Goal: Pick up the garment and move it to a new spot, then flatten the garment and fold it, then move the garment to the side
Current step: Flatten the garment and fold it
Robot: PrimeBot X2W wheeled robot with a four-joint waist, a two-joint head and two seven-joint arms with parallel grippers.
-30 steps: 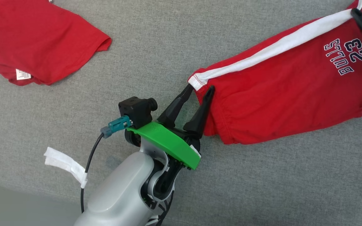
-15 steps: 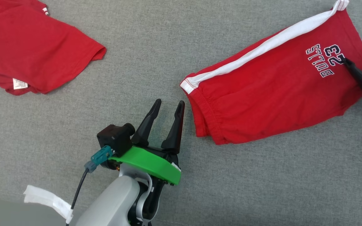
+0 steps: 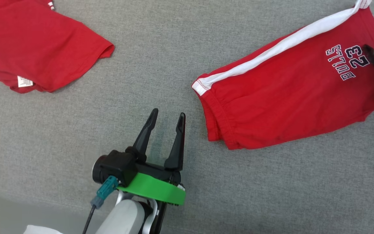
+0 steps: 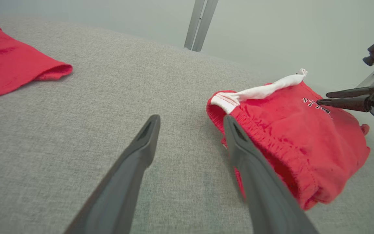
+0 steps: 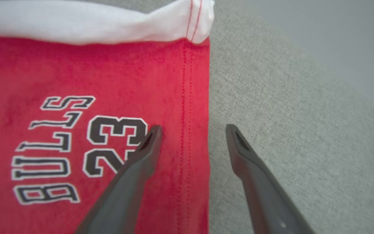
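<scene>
A: Shorts (image 3: pixel 287 91)?
B: Right side of head view, flat on grey surface (image 3: pixel 161 48), top corner cropped.
A: Grippers?
B: Left gripper (image 3: pixel 168 112) wide, empty, lower centre. Right gripper (image 5: pixel 193 128) wide over hem, mostly cut off.

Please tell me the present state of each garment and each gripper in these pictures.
red shorts: lying flat on the grey surface, apparently folded in half, not held.
red shirt: lying loose, label showing, untouched.
left gripper: open, empty, beside the shorts' waistband, not touching it.
right gripper: open, empty, one finger over the shorts' printed end.
</scene>
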